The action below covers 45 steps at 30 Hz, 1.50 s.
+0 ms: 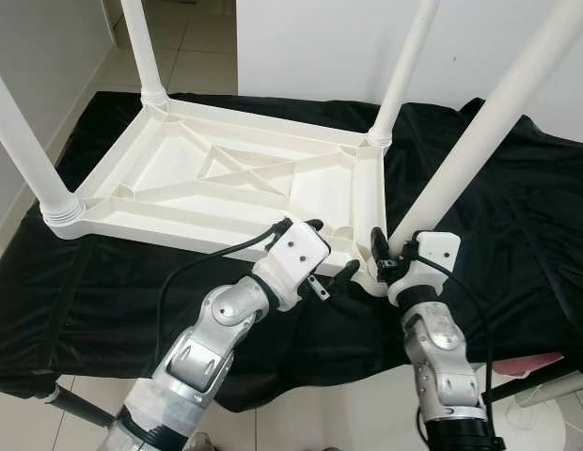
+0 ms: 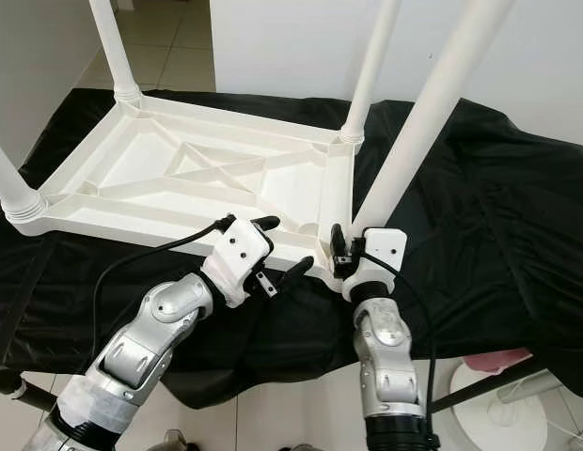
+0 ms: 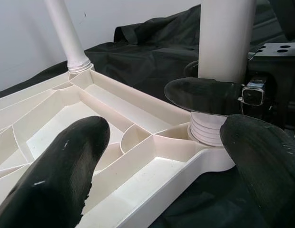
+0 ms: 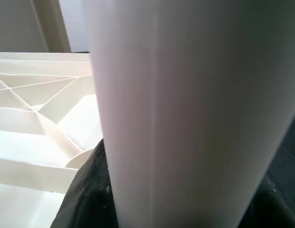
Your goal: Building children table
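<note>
two grippers work at the near right corner of the upside-down white table top. right gripper is clamped round the base of the near right leg, just above its ribbed collar; r wrist view has the leg pressed up close w/ a black finger wrapped beside it. left gripper is spread open, holding nothing, fingers straddling the corner edge of the top, near the same leg's collar.

table top lies ribs-up on a black cloth over a low surface, near edge close to the cloth's front. other 3 legs stand in their corner sockets: far left leg, far right leg, near left leg. so build looks nearly done, prob. last leg being seated or tightened.

risks, as i judge them: leg sits slanted in the socket, so turning it could cross-thread or jam. w/ the l gripper not gripping, the top could spin or slide on the slick cloth toward the edge. too much side load could tip the whole thing.
</note>
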{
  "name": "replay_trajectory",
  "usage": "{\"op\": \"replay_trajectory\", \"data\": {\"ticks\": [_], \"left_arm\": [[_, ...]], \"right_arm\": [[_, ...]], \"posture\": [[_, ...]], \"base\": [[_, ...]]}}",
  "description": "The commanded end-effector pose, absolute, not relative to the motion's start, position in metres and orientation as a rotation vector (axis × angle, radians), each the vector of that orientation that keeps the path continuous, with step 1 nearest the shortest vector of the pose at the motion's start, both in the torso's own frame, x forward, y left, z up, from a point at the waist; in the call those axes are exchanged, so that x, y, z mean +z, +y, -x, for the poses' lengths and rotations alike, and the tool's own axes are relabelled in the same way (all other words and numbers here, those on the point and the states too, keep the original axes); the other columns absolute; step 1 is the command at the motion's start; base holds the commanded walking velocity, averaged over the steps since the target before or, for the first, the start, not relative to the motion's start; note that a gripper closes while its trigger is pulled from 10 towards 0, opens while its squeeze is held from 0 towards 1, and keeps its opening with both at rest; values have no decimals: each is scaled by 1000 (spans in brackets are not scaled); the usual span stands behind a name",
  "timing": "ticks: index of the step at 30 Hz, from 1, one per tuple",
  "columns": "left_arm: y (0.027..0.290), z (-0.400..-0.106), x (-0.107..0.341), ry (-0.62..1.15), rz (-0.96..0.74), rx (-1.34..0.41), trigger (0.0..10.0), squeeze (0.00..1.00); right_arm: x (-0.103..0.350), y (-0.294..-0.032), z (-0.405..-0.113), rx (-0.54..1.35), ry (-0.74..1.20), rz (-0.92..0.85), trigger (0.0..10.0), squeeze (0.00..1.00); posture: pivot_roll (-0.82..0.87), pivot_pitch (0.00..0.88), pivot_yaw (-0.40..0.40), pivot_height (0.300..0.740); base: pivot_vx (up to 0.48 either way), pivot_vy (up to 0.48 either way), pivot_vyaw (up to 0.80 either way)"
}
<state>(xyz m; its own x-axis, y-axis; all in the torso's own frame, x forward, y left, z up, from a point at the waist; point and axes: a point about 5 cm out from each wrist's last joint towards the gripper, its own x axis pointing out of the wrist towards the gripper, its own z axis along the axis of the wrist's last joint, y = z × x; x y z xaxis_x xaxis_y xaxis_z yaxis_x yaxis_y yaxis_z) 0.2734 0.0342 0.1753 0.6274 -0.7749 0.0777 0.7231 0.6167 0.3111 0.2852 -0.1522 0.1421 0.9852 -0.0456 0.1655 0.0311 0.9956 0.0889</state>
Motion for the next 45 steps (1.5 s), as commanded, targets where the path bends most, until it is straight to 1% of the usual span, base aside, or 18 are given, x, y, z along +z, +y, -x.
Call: {"op": "replay_trajectory", "data": {"ticks": [1,2,4,8,9,15,18,26,27,28,29,31,32,34,38,40,42,45], "left_arm": [[31,-272,174,-212,-262,-906,10000,0],[31,-272,174,-212,-262,-906,10000,0],[31,-271,175,-212,-253,-909,10000,0],[30,-273,175,-216,-262,-909,10000,0],[29,-273,176,-218,-264,-909,10000,0],[34,-276,179,-226,-265,-903,10000,0],[38,-280,176,-220,-279,-886,10000,0],[40,-281,182,-232,-251,-869,10000,0],[42,-281,182,-228,-251,-869,10000,0],[42,-280,181,-225,-250,-872,10000,0],[42,-280,181,-225,-250,-872,10000,0],[42,-279,180,-222,-246,-885,10000,0],[42,-279,180,-222,-246,-885,10000,0],[39,-276,179,-217,-247,-914,10000,0],[37,-272,181,-224,-234,-955,10000,0],[38,-271,181,-221,-229,-972,10000,0],[39,-269,178,-221,-266,-1003,10000,0],[39,-268,176,-217,-271,-1025,10000,0]], "right_arm": [[134,-148,-280,-82,-129,-112,10000,0],[134,-148,-280,-82,-129,-112,10000,0],[135,-138,-279,-55,-135,-130,10000,0],[136,-138,-278,-51,-136,-132,10000,0],[137,-140,-278,-64,-134,-130,10000,1000],[143,-145,-278,-62,-159,-114,10000,1000],[147,-151,-275,13,-193,-109,10000,1000],[149,-167,-273,117,-207,-66,10000,1000],[149,-168,-273,175,-206,-49,10000,161],[149,-172,-273,218,-203,-31,10000,0],[149,-172,-273,218,-203,-31,10000,0],[148,-176,-275,296,-196,8,10000,0],[148,-176,-275,296,-196,8,10000,0],[145,-181,-277,387,-168,45,10000,0],[144,-189,-281,481,-138,89,10000,0],[144,-190,-282,506,-132,105,10000,0],[143,-192,-288,551,-116,122,10000,0],[144,-193,-292,569,-117,133,10000,0]], "posture": [[-42,89,-54,740],[-42,89,-54,740],[-40,89,-53,740],[-34,81,-50,740],[-34,81,-50,740],[-41,85,-55,740],[-47,85,-60,740],[-48,90,-56,740],[-49,95,-50,740],[-52,97,-44,740],[-52,97,-44,740],[-57,99,-34,740],[-57,99,-34,740],[-54,90,-18,740],[-66,97,-5,740],[-66,97,-5,740],[-59,91,-13,740],[-55,86,-19,740]], "base": [[0,0,0],[0,0,0],[0,0,0],[0,0,0],[0,0,0],[0,0,0],[0,0,0],[0,0,0],[0,0,0],[0,0,0],[0,0,0],[0,0,0],[0,0,0],[0,0,0],[0,0,0],[0,0,0],[0,0,0],[0,0,0]]}}
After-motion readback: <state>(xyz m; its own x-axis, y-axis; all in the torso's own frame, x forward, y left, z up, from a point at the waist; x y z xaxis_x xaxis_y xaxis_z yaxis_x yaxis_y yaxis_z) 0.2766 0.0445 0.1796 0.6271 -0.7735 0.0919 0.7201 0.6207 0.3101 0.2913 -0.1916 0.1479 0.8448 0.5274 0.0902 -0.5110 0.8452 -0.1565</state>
